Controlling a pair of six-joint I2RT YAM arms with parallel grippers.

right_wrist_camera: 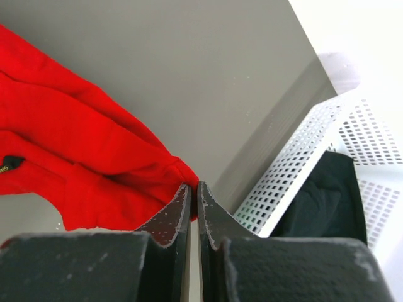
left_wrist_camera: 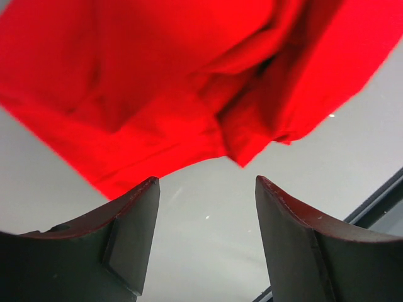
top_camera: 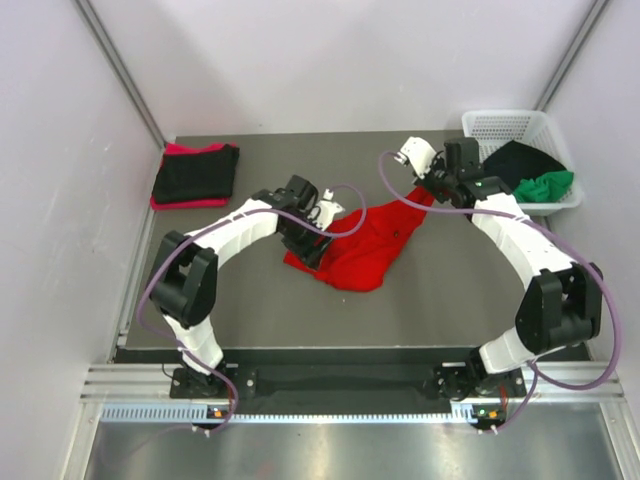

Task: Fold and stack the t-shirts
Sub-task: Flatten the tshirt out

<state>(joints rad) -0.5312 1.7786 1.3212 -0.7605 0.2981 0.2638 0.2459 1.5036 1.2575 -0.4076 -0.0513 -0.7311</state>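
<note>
Top external camera: above and behind the arm bases, looked down over the whole dark grey table (top_camera: 420, 300). Left wrist camera: very close, looked past its dark fingers (left_wrist_camera: 135, 233) at the crumpled bright red cloth t-shirt (left_wrist_camera: 157, 82). Right wrist camera: close on the same t-shirt and the white plastic lattice basket (right_wrist_camera: 302, 163); top view shared both.

Two arms are noted, left arm (top_camera: 243, 222) and right arm (top_camera: 512, 235), each built of curved white shells set between bulky black joint housings. A purple cable (top_camera: 148, 300) is carried along each arm from its black base up to the wrist. On the left pincer (left_wrist_camera: 208, 189), dark wedge-shaped fingers (left_wrist_camera: 135, 220) with smooth inner faces are seen. On the right pincer (right_wrist_camera: 194, 189), the dark fingers (right_wrist_camera: 170, 220) are scuffed and pale-speckled.
</note>
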